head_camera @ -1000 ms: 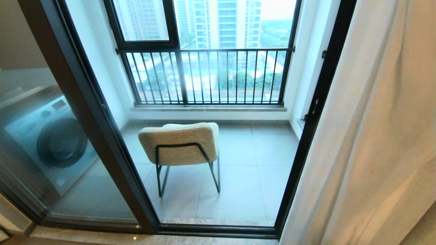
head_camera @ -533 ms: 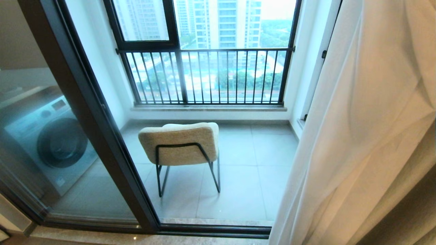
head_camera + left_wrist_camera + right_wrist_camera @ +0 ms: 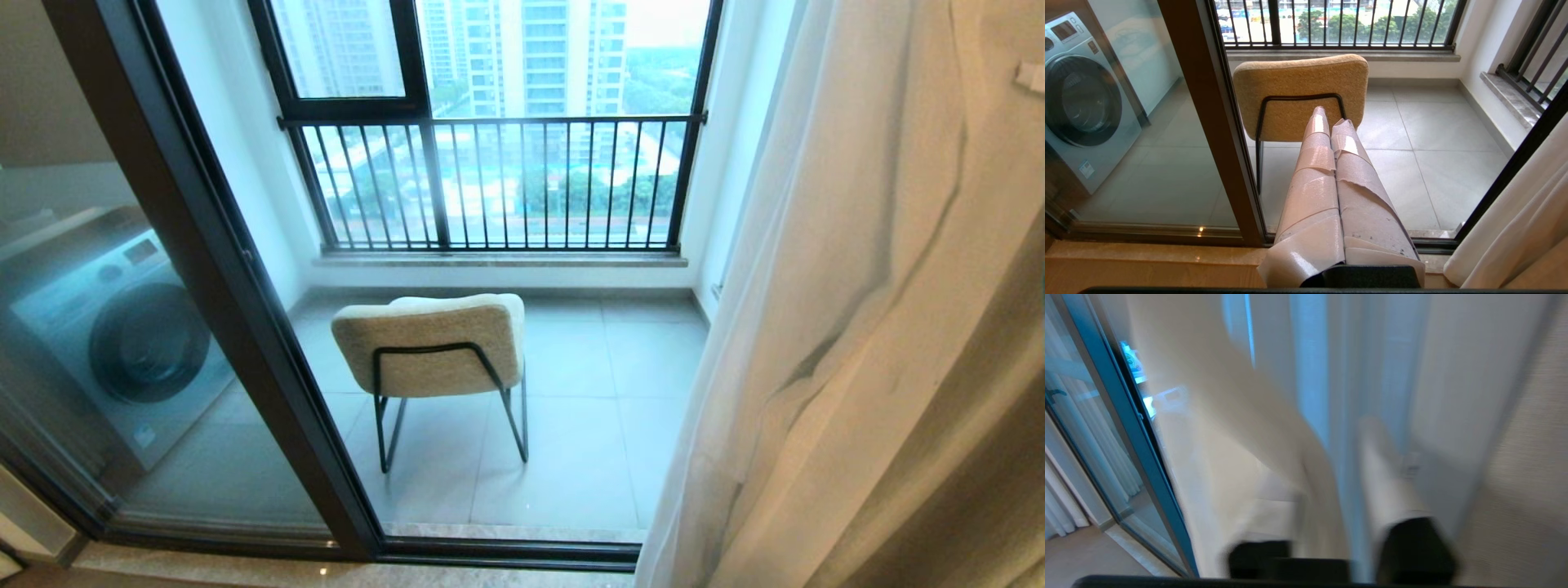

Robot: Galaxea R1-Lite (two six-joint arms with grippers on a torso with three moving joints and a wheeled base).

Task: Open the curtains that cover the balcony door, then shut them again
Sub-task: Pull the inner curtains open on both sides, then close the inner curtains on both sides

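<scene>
I've got the balcony door (image 3: 245,327) filling most of my head cam: dark frame running from 11 o'clock down to 6, glass to the left, open doorway to the right. The curtains (image 3: 857,343) hang bunched at 3 o'clock, sheer white edge toward the opening, thicker beige folds behind it twd the far rt, so most of the door is uncovered. Thru the opening, at 12 o'clock, the window w/ black railing bars (image 3: 498,180). Washing machine (image 3: 122,335) sits at 9 o'clock behind the left pane. Chair (image 3: 433,351) stands near ctr on the balcony tiles, back turned to me.

Neither arm shows in head cam. R gripper (image 3: 1345,457) is visible on its wrist cam only, very blurred: fingers (image 3: 1384,473) spread apart, w/ curtain fabric hanging betw them and draped over the one nearer the door frame; can't tell if either pad touches cloth. L gripper (image 3: 1333,116), on its own wrist cam, has its tape-wrapped fingers (image 3: 1314,179) pressed together, pinching nothing, pointing at the chair back, well apart from the curtains, which sit at 4 o'clock there.
</scene>
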